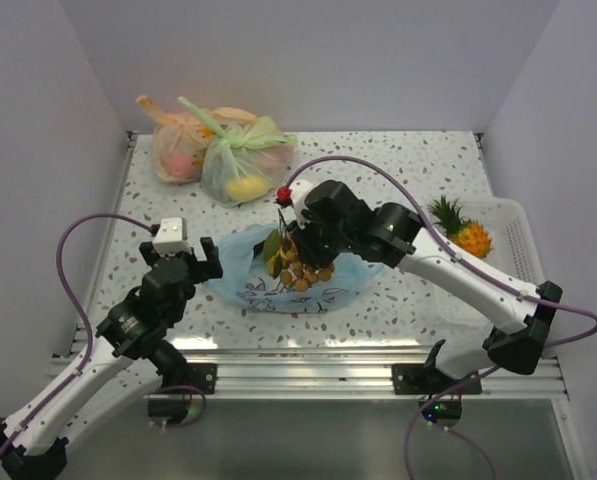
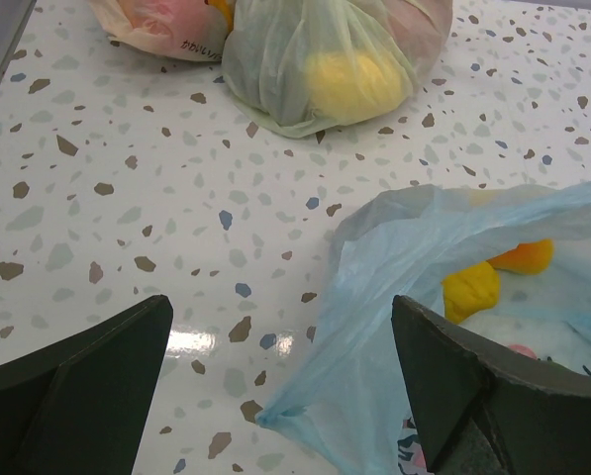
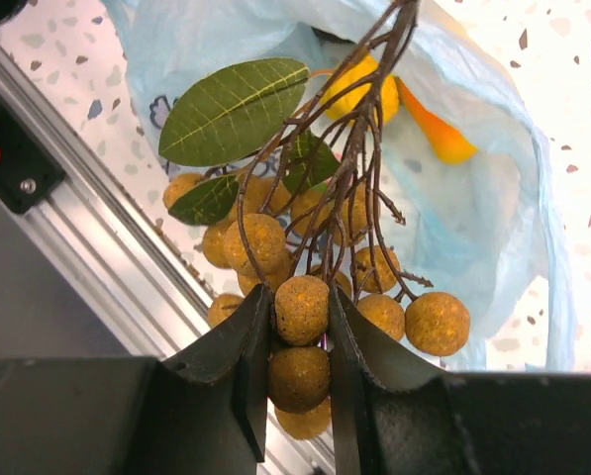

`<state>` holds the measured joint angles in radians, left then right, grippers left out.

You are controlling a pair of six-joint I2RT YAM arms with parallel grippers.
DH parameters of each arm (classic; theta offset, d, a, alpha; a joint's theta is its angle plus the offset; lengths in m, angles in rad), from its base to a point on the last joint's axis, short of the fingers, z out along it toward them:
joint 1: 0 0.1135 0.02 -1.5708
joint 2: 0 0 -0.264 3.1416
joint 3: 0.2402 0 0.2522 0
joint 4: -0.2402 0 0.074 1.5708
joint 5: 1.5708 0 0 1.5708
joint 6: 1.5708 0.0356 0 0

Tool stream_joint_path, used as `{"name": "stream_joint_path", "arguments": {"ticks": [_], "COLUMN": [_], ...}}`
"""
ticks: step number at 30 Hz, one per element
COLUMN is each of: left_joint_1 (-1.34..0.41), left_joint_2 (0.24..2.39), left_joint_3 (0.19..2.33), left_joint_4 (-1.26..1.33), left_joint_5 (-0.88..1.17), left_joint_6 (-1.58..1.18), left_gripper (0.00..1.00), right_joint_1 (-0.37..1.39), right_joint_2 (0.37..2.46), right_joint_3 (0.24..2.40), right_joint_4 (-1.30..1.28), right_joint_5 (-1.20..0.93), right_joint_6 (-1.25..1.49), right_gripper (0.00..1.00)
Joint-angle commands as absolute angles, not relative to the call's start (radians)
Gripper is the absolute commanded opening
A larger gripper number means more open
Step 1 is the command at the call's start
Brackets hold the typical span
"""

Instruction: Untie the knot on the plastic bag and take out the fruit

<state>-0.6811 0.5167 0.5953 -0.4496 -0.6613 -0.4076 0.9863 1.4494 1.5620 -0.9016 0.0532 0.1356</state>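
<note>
The light blue plastic bag [image 1: 240,268] lies flat on the table with its mouth open [image 3: 493,228]; its knot is out of view. My right gripper [image 1: 296,245] [image 3: 300,302] hangs over the bag, shut on the bunch of tan berries [image 1: 303,272] [image 3: 256,242], whose leaves and twigs dangle above the opening. A yellow piece [image 3: 359,91] [image 2: 471,289] and an orange piece [image 3: 436,137] rest inside the bag. My left gripper [image 1: 184,266] [image 2: 280,307] stands open at the bag's left edge, holding nothing. The pineapple [image 1: 466,233] lies in the white tray [image 1: 513,250].
A green bag [image 1: 240,165] [image 2: 315,59] and an orange bag [image 1: 178,150] [image 2: 156,25] of fruit sit tied at the back left. An aluminium rail [image 1: 308,375] [image 3: 107,228] runs along the near edge. White walls close in three sides.
</note>
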Motion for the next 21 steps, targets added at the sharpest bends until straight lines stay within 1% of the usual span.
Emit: {"name": "stream_joint_path", "arguments": {"ticks": [1,6,9,10,12,15,19,21], "left_joint_1": [-0.676,-0.677,-0.676,-0.676,-0.677,-0.676,-0.676,-0.678], "left_joint_2": [0.512,0.514,0.515,0.515,0.514,0.512,0.506,0.502], "left_joint_3": [0.592,0.592,0.594,0.592,0.592,0.595,0.595,0.594], "left_joint_4": [-0.402,-0.4,-0.4,-0.4,-0.4,-0.4,-0.399,-0.399], "left_joint_5": [-0.68,-0.677,-0.672,-0.672,-0.67,-0.666,-0.655,-0.652], "left_joint_6": [-0.399,-0.399,-0.399,-0.399,-0.4,-0.397,-0.393,-0.393], "left_gripper": [0.98,0.98,0.98,0.98,0.98,0.98,0.98,0.98], "right_joint_1": [0.988,0.953,0.832,0.762,0.695,0.519,0.387,0.315], "right_joint_2": [1.37,1.309,1.261,1.25,1.212,1.158,1.111,1.089], "right_joint_3": [1.617,1.624,1.605,1.589,1.542,1.467,1.366,1.338], "right_joint_4": [-1.003,-1.032,-1.023,-1.013,-0.983,-0.931,-0.865,-0.835], "right_joint_5": [0.026,0.249,0.354,0.389,0.454,0.569,0.69,0.701], "right_joint_6": [0.095,0.098,0.12,0.127,0.143,0.163,0.175,0.19], "right_gripper": [0.0,0.0,0.0,0.0,0.0,0.0,0.0,0.0]}}
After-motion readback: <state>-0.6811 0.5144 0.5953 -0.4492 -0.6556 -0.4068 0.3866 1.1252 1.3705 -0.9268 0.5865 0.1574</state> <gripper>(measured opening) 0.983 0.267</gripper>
